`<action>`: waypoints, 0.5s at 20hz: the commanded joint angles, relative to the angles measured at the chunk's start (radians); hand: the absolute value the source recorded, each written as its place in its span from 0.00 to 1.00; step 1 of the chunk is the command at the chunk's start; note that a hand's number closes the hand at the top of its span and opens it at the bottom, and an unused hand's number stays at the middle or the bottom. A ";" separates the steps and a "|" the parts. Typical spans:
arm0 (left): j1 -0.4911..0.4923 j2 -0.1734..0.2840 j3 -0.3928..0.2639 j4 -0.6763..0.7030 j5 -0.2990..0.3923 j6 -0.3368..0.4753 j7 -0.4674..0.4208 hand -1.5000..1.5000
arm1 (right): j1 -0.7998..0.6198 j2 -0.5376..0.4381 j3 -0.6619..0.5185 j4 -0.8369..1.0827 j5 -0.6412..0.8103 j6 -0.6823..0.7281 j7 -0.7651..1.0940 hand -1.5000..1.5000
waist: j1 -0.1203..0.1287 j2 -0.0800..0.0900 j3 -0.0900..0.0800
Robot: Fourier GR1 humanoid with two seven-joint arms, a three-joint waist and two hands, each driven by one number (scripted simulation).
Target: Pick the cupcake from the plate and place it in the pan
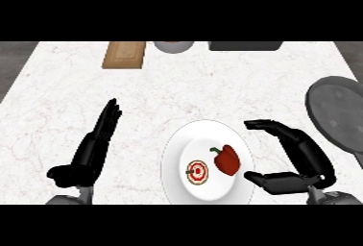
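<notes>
The white plate [186,144] lies on the marble counter [64,96] and serves as the reference here. On it, the cupcake [197,172] sits toward the near-left part, seen from above as a pale round with red swirled icing. Just beside it, toward the plate's right, lies a red bell pepper [227,160], and the two look close enough to nearly touch.

The right hand [301,163] hangs at the plate's right rim, fingers [273,126] and thumb spread in a wide curve with nothing between them. The left hand [90,151] rests to the left of the plate, fingers straight and pointing away, holding nothing.

The main risk is the pepper: it lies between the right hand and the cupcake, so a reach from the right could nudge it, push it into the cupcake, or close round the wrong thing. A grasp from the side could also tip the cupcake or slide the plate.

The dark grey pan [340,113] lies right of the plate, beyond the right hand and partly cut off by the view's edge, so a release might catch its rim.

Far beyond the plate lie a wooden cutting board [126,54], a grey bowl [174,46] and a dark object [245,45]. No brand, label or writing can be read anywhere.
</notes>
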 commanded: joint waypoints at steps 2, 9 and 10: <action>0.010 -0.025 0.006 0.046 0.010 -0.031 -0.047 0.50 | 0.008 -0.082 -0.007 -0.048 0.131 0.011 -0.028 0.00 | 0.002 0.002 0.000; 0.003 -0.037 -0.017 -0.060 -0.020 -0.003 0.048 0.50 | -0.144 -0.134 0.046 -0.114 0.209 0.085 0.194 0.00 | 0.015 -0.001 -0.001; -0.045 -0.033 0.020 0.036 -0.005 -0.026 0.019 0.50 | -0.146 -0.137 0.079 -0.125 0.240 0.099 0.220 0.00 | 0.007 0.002 -0.001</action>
